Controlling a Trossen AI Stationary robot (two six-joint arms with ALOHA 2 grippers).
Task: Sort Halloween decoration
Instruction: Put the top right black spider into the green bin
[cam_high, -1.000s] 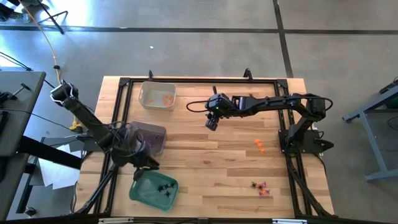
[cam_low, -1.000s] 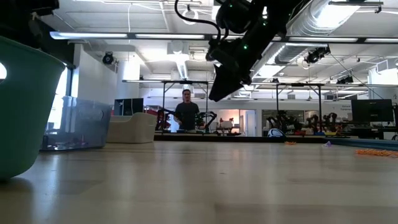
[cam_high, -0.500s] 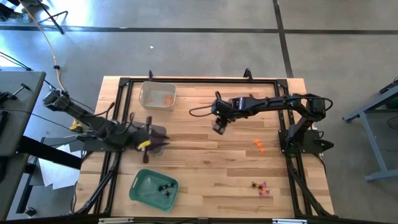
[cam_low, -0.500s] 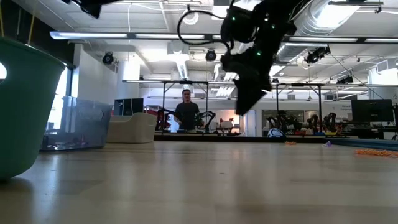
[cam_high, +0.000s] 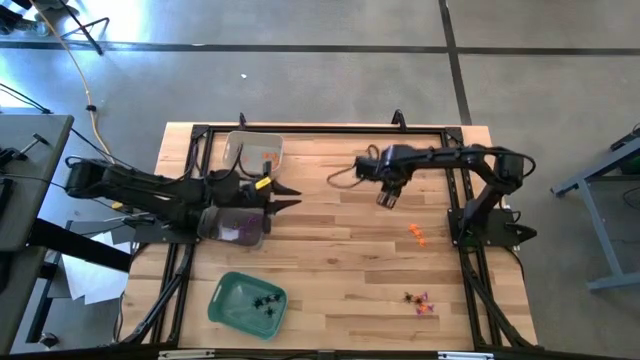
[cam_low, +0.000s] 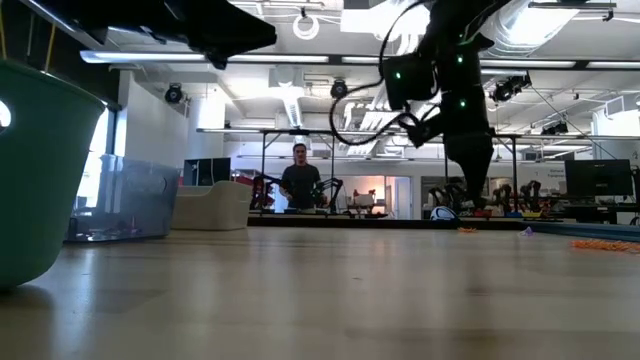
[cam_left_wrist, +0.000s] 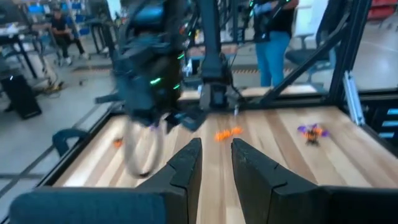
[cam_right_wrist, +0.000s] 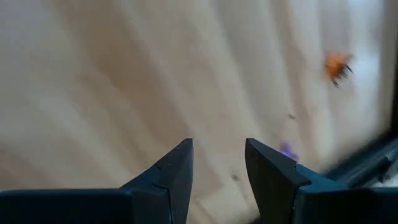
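Observation:
Orange trinkets (cam_high: 417, 235) lie on the table at the right. A mixed pile of purple, orange and black trinkets (cam_high: 420, 302) lies nearer the front right. My right gripper (cam_high: 388, 198) is open and empty, raised above the table a little left of and beyond the orange trinkets; its wrist view shows one orange trinket (cam_right_wrist: 336, 65) below. My left gripper (cam_high: 286, 196) is open and empty, level, pointing toward the table's right, past the clear tray of purple trinkets (cam_high: 235, 226). The left wrist view shows the orange trinkets (cam_left_wrist: 229, 132) and the mixed pile (cam_left_wrist: 311, 132) ahead.
A whitish tray with orange trinkets (cam_high: 255, 152) stands at the far left, partly under my left arm. A green tray with black spiders (cam_high: 248, 303) stands at the near left. A dark frame (cam_high: 462, 250) runs along the table's edges. A person (cam_low: 301, 180) stands far behind the table.
My left gripper has swung from above the green tray toward the far edge and the right, over the purple tray, and now points right. My right gripper has gone toward the table's right edge, nearer the orange trinkets.

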